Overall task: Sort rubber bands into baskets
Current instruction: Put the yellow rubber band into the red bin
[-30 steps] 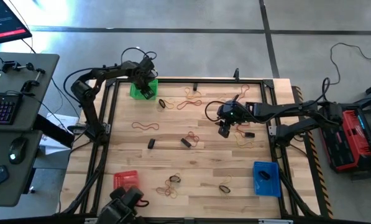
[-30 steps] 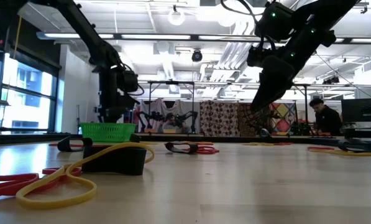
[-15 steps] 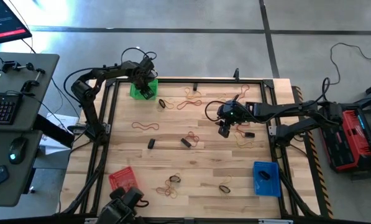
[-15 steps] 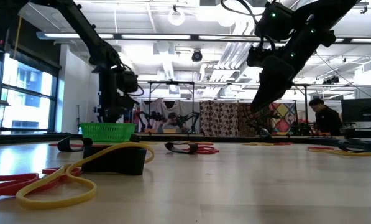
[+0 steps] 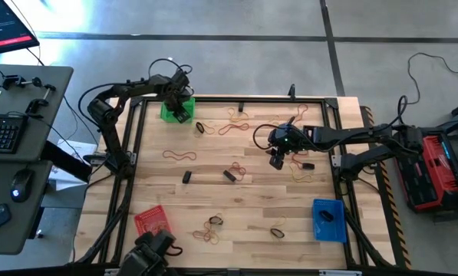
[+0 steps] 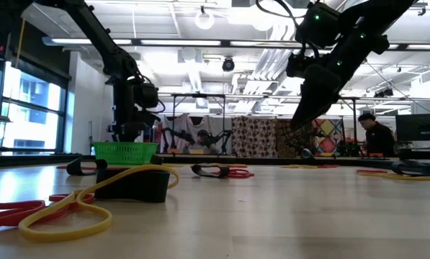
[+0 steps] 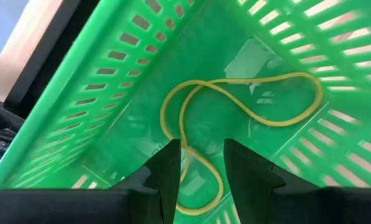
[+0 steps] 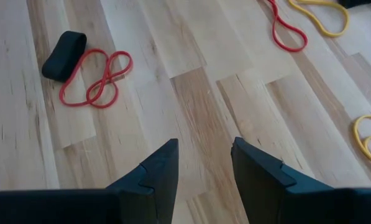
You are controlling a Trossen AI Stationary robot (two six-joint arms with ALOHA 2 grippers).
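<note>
The green basket (image 5: 175,109) stands at the table's far left corner. My left gripper (image 7: 201,146) hangs open inside it, pointing down. A yellowish rubber band (image 7: 247,102) lies flat on the basket floor, and one loop of it runs under the gap between the fingers. My right gripper (image 8: 204,149) hovers open over bare wood right of the table's middle (image 5: 277,159), with nothing between its fingers. Below it lie a red band (image 8: 92,78) and a black band (image 8: 64,46). The red basket (image 5: 153,221) is at the near left. The blue basket (image 5: 328,218) is at the near right.
Loose bands are scattered over the table: red ones (image 5: 179,156), an orange cluster (image 5: 232,126), a heap near the front (image 5: 212,228), black ones (image 5: 229,175) and yellow ones (image 5: 301,175). Close to the low camera lie a yellow band (image 6: 78,208) and a black band (image 6: 132,185). A person sits far behind the table (image 6: 373,133).
</note>
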